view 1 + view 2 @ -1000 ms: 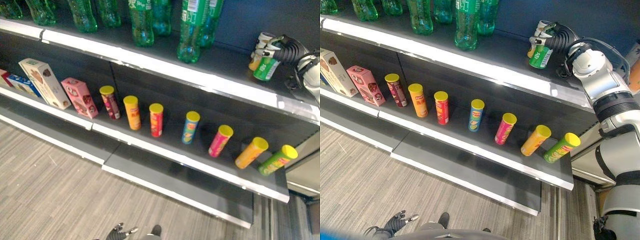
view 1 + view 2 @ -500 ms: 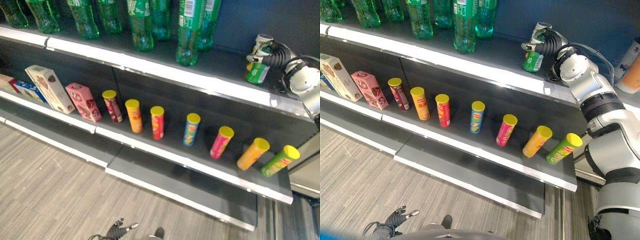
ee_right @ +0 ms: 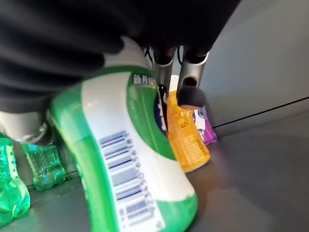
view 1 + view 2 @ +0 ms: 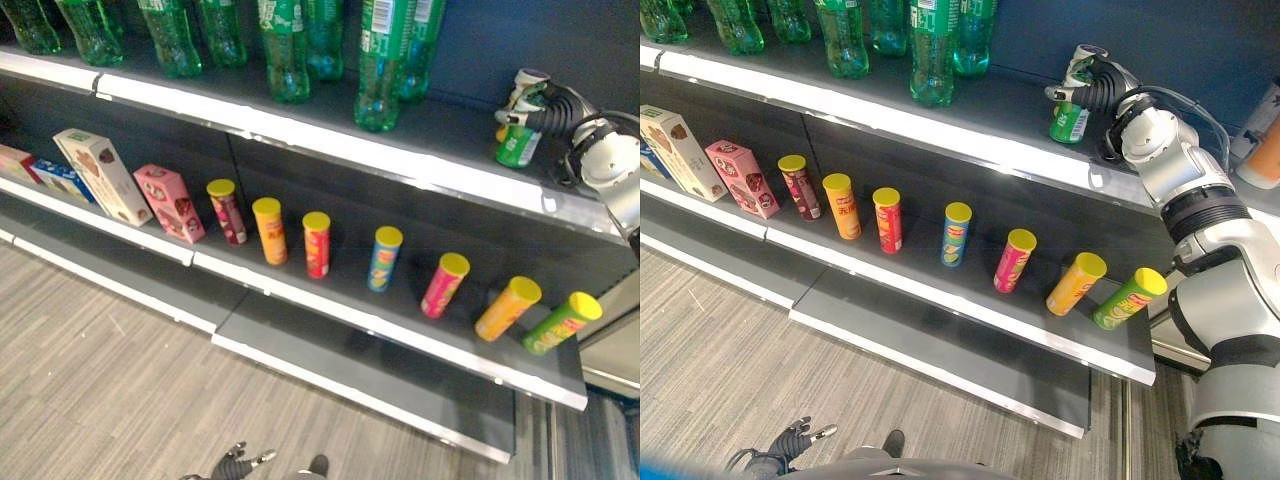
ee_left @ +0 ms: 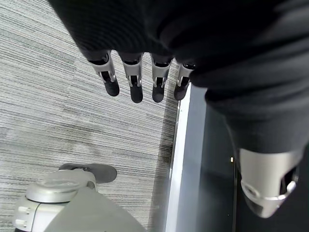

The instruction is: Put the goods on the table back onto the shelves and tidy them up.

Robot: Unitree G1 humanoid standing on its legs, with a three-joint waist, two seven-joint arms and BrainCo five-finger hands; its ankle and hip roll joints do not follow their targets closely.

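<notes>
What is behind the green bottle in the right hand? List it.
Behind the green bottle, gripped by the right hand, stands an orange bottle with a purple-labelled item past it. The green bottle hides only part of the upper shelf.

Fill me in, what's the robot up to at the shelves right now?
The right hand is curled round a green bottle, holding it at the right end of the top shelf, apart from the row of green bottles. An orange bottle stands just behind it. The left hand hangs open near the floor. Chip cans line the shelf below.
</notes>
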